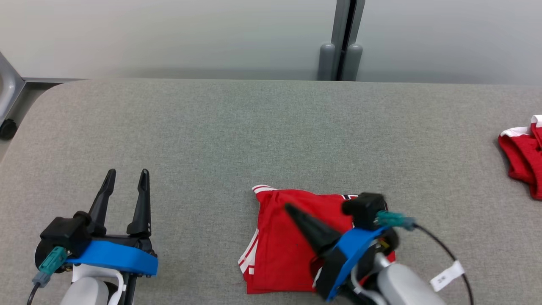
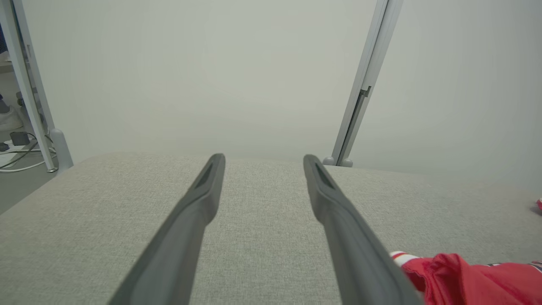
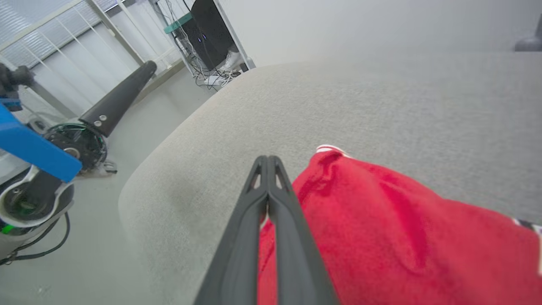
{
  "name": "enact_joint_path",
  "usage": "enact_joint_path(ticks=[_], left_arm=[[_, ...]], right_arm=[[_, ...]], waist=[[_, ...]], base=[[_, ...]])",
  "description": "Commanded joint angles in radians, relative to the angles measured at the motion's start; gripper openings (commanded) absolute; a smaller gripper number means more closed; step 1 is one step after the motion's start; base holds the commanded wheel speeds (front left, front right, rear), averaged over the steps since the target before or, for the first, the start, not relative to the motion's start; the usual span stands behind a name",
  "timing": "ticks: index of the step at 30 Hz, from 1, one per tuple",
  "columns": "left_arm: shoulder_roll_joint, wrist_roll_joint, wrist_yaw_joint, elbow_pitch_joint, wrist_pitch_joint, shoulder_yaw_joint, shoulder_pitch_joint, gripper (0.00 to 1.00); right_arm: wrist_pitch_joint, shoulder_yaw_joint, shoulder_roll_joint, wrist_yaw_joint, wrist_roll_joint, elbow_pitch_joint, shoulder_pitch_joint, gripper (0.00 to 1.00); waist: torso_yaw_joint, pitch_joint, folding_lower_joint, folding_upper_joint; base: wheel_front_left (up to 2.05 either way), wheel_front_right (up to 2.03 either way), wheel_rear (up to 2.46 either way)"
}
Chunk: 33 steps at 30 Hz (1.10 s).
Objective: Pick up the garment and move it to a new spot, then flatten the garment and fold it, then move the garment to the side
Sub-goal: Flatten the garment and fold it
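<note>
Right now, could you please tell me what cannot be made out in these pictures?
Head view: the right gripper and its arm hide the garment's near right corner.
Head view: the right edge cuts off a second red cloth.
Right wrist view: whether the shut fingers pinch cloth, since they cover that spot.
Left wrist view: the bottom edge cuts off the garment.

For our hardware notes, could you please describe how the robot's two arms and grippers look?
Left gripper and right gripper match: long, tapering black jaws on a black body, a bright blue band around the wrist, a pale grey forearm, and a teal plug feeding a black cable. The right cable carries a white tag.
</note>
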<state>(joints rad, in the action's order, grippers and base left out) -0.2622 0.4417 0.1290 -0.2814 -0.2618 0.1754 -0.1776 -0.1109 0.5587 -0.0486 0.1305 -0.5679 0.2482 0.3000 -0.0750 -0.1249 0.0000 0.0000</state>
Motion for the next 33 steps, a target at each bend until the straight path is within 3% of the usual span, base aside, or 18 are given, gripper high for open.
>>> enact_joint_path(ticks=[1,8,9,10,11,15,20,33], left_arm=[[-0.002,-0.002,0.002,0.004,-0.004,-0.005,0.008,1.0],[0.01,-0.013,0.002,0.011,-0.004,-0.009,0.022,1.0],[0.011,-0.014,0.002,0.012,-0.004,-0.013,0.027,1.0],[0.012,-0.013,0.002,0.012,-0.004,-0.015,0.031,1.0],[0.014,-0.015,0.002,0.013,-0.004,-0.018,0.035,1.0],[0.023,-0.021,0.001,0.014,-0.004,-0.035,0.061,1.0],[0.039,-0.022,-0.004,0.022,-0.004,-0.069,0.113,1.0],[0.074,-0.05,-0.012,0.047,-0.004,-0.129,0.245,1.0]], right_arm=[[0.01,-0.048,-0.003,0.001,0.036,0.013,0.001,0.0],[0.061,-0.354,-0.003,0.001,0.29,-0.014,-0.072,0.0],[0.074,-0.39,-0.003,0.001,0.321,-0.032,-0.09,0.07],[0.083,-0.425,-0.003,0.001,0.339,-0.047,-0.115,0.43],[0.094,-0.461,-0.003,0.001,0.353,-0.066,-0.14,1.0],[0.137,-0.554,-0.003,0.001,0.366,-0.148,-0.217,1.0],[0.172,-0.593,-0.003,0.001,0.381,-0.215,-0.273,1.0],[0.125,-0.608,-0.019,0.001,0.381,-0.179,-0.288,1.0]], waist=[[0.003,0.003,0.0,0.0],[0.0,0.026,0.0,0.0],[0.002,0.031,0.0,0.0],[0.004,0.035,0.0,0.0],[0.006,0.04,0.0,0.0],[0.025,0.063,0.0,0.0],[0.06,0.088,0.0,0.0],[0.101,0.147,0.0,0.0]], base=[[0.0,0.0,0.0],[0.0,0.0,0.0],[0.0,0.0,0.0],[0.0,0.0,0.0],[0.0,0.0,0.0],[0.0,0.0,0.0],[0.0,0.0,0.0],[0.0,0.0,0.0]])
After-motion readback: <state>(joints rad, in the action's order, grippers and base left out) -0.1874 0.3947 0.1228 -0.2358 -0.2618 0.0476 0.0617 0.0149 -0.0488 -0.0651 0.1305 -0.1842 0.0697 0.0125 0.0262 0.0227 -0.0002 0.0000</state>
